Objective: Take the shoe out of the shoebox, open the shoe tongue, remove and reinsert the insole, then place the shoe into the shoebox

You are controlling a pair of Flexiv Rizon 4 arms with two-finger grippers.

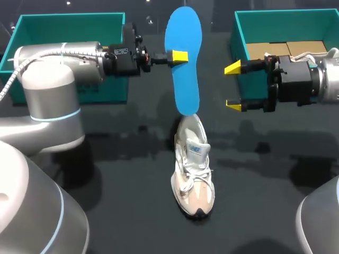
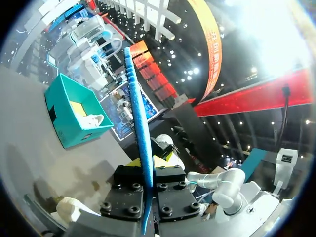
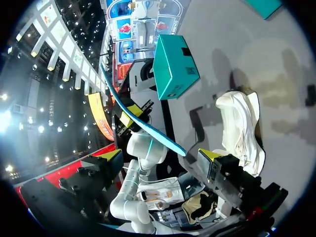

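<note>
In the head view my left gripper (image 1: 179,56) is shut on a blue insole (image 1: 183,63), holding it upright in the air. The insole's lower end hangs just over the heel opening of a white and beige shoe (image 1: 194,174), which lies on the dark table with its toe toward the front. The left wrist view shows the insole (image 2: 138,123) edge-on, clamped in my left gripper (image 2: 146,165). My right gripper (image 1: 233,87) stands open to the right of the insole with nothing in it. In the right wrist view my right gripper (image 3: 160,155) faces the insole (image 3: 148,126), with the shoe (image 3: 240,126) beside it.
A teal shoebox (image 1: 241,32) with brown cardboard inside stands at the back right, behind my right gripper. A second teal box (image 1: 32,24) stands at the back left, behind my left arm. Each wrist view also shows a teal box (image 2: 61,123) (image 3: 175,66).
</note>
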